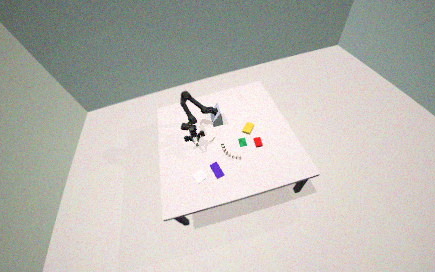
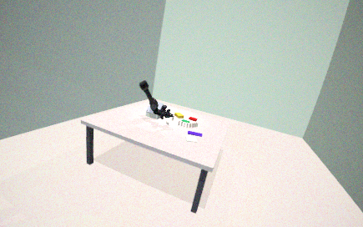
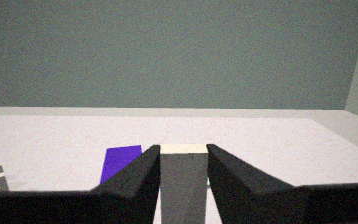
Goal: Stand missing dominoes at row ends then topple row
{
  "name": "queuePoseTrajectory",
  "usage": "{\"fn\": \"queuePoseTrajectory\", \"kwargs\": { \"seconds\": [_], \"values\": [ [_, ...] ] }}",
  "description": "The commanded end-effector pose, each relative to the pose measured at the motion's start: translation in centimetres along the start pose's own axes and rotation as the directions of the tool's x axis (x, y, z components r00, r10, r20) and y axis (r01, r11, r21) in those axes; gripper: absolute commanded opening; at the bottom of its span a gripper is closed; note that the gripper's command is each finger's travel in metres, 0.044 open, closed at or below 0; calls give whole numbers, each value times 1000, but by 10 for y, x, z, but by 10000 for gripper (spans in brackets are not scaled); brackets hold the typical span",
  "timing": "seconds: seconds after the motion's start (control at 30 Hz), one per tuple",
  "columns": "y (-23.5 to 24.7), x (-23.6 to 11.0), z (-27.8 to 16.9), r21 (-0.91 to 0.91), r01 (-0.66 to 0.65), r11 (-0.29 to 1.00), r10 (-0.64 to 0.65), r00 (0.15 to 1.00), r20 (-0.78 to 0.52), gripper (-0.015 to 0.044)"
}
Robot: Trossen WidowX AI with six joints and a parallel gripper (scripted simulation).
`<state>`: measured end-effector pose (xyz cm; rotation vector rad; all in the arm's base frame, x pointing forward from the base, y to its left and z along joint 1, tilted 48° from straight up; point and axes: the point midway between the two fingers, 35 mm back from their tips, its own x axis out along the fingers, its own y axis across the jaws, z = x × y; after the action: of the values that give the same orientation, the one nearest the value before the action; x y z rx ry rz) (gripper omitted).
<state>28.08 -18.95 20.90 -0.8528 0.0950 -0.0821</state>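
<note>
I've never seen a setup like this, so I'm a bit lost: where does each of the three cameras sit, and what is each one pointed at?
Top: high above, looking down at the whole table, the black arm and the domino row.
Exterior: low, out in the room, facing a table corner; the arm shows small.
Wrist: on the arm, looking past two dark fingers shut on a domino.
Shared: the purple card appears in wrist and top.

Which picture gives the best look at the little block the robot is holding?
The wrist view: the domino fills the gap between the dark fingers, pale top edge showing. In the top and exterior views the gripper is tiny and the held block cannot be made out.
</note>
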Motion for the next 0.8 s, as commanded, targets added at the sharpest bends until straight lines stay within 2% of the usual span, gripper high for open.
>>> {"fn": "queuePoseTrajectory", "kwargs": {
  "seconds": [0.0, 0.2, 0.77],
  "values": [
    [3, -1, -1, -2, -5, 1000, 5, 1000, 1, 107],
    [2, 0, -5, -2, -5, 1000, 5, 1000, 1, 107],
    [-2, 6, -53, -2, -5, 1000, 5, 1000, -1, 107]
  ]
}}
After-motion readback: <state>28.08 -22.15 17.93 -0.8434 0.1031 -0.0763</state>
